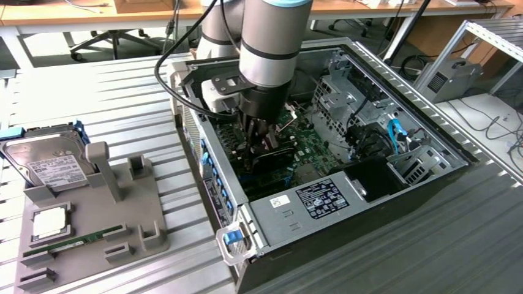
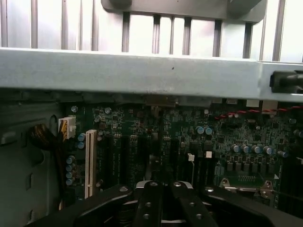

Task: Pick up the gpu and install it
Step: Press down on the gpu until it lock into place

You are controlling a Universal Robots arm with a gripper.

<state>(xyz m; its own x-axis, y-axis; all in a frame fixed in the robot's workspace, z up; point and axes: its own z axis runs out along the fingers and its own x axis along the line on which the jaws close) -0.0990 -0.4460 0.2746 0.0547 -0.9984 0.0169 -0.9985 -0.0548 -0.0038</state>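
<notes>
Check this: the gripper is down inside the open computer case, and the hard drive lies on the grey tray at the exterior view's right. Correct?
No: the exterior view shows the hard drive on the grey tray at its left. The gripper is inside the computer case.

Exterior: you look down from high, seeing the open case (image 1: 343, 184).
Wrist: close behind the fingers (image 2: 150, 203), facing the shared motherboard (image 2: 189, 137).

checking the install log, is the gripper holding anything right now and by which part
The gripper is down inside the open computer case, with a dark flat card, apparently the gpu, at its fingertips by the upper edge. Whether the fingers clamp it cannot be told.
</notes>
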